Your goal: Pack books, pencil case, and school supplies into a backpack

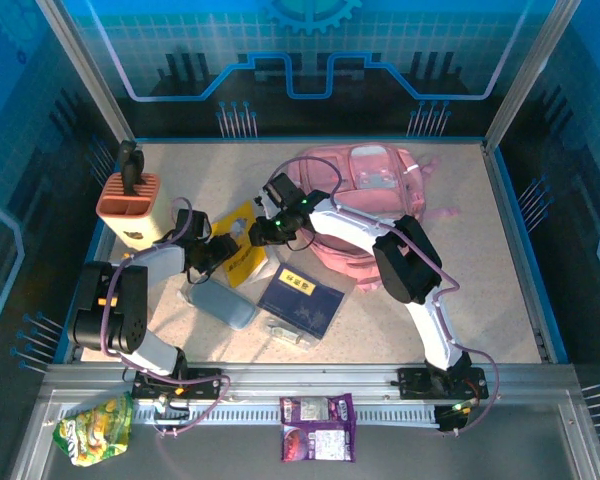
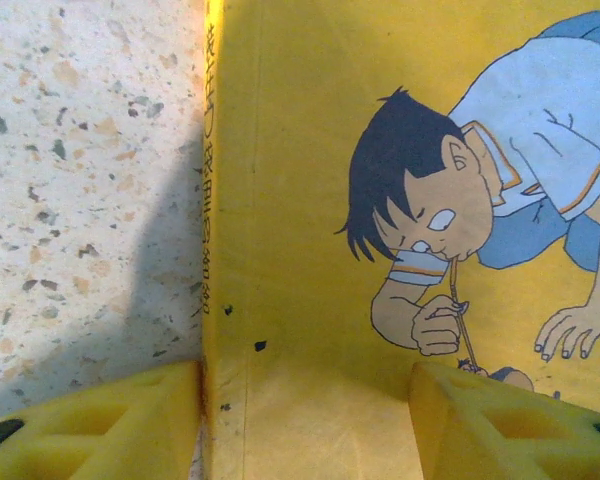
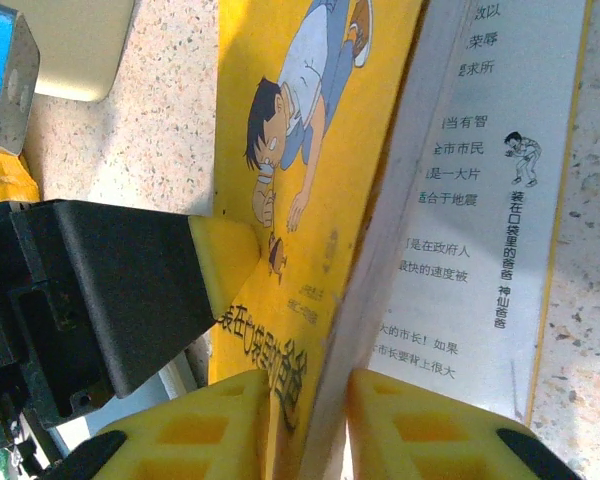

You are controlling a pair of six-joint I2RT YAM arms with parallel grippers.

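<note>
A yellow book (image 1: 244,256) with a cartoon boy is tilted up off the table left of centre. My right gripper (image 3: 310,405) is closing on its edge, one pad on the yellow front cover (image 3: 300,150) and one on the white back cover (image 3: 480,230). My left gripper (image 2: 305,410) stands open against the same cover (image 2: 300,200). One of its fingertips (image 2: 500,420) is on the cover and the other sits beside the spine. The navy book (image 1: 300,300), grey-blue pencil case (image 1: 220,304) and small clear item (image 1: 292,333) lie on the table. The pink backpack (image 1: 370,195) lies behind.
A beige, orange-topped block (image 1: 130,208) stands at the far left. A yellow snack bag (image 1: 95,430) and purple packets (image 1: 317,427) lie on the near rail. The right arm's links (image 1: 380,245) cross over the backpack's front.
</note>
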